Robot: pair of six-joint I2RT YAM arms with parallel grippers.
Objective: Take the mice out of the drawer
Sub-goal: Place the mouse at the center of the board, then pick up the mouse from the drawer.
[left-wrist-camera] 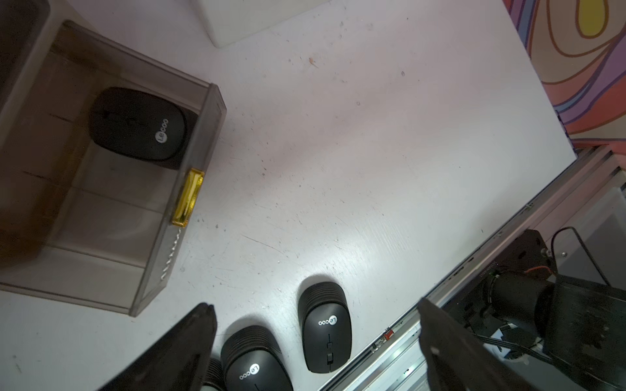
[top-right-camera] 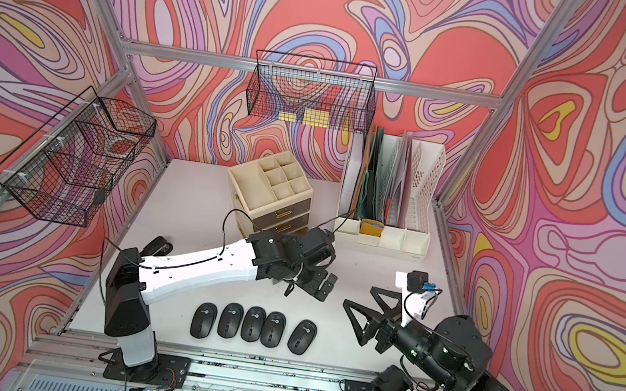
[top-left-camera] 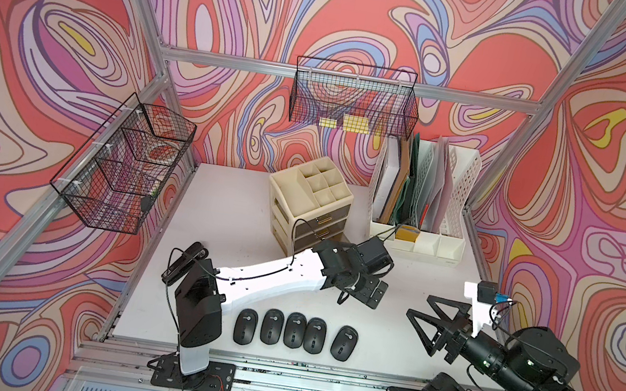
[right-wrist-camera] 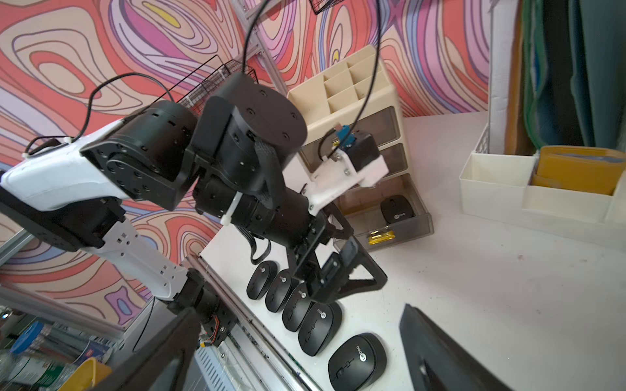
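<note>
Top views, mice: five mice (top-left-camera: 295, 330) lie in a row on the table (top-left-camera: 378, 341) near its front edge, in both top views. Four sit close side by side, and the fifth is a little apart at the right end.
Top views, left gripper: the left gripper (top-left-camera: 359, 296) hangs in front of the unit (top-left-camera: 310, 200), behind the row, touching none of them.
Top views, right gripper: the right gripper (top-left-camera: 419, 305) is spread wide and empty, right of the row and clear of it.
Top views, stapler: the stapler (top-left-camera: 188, 255) lies at the table's left, partly behind the left arm, well apart from the row.
Left wrist, drawer: the drawer (left-wrist-camera: 164, 257) stands open, with smoky walls and a gold handle (left-wrist-camera: 188, 198).
Left wrist, mouse: one mouse (left-wrist-camera: 137, 128) lies inside, in a corner by the front wall, with its logo end toward that wall.
Left wrist, left gripper: its fingers (left-wrist-camera: 183, 355) are far apart with nothing between them. The row's right end lies below.
Right wrist, drawer: it is the lowest of three in the unit, open, with the mouse (right-wrist-camera: 396, 208) within.
Right wrist, row: all five mice lie side by side, with the left gripper behind the row's right end.
Right wrist, right gripper: its fingers (right-wrist-camera: 440, 352) are wide apart, holding nothing.
</note>
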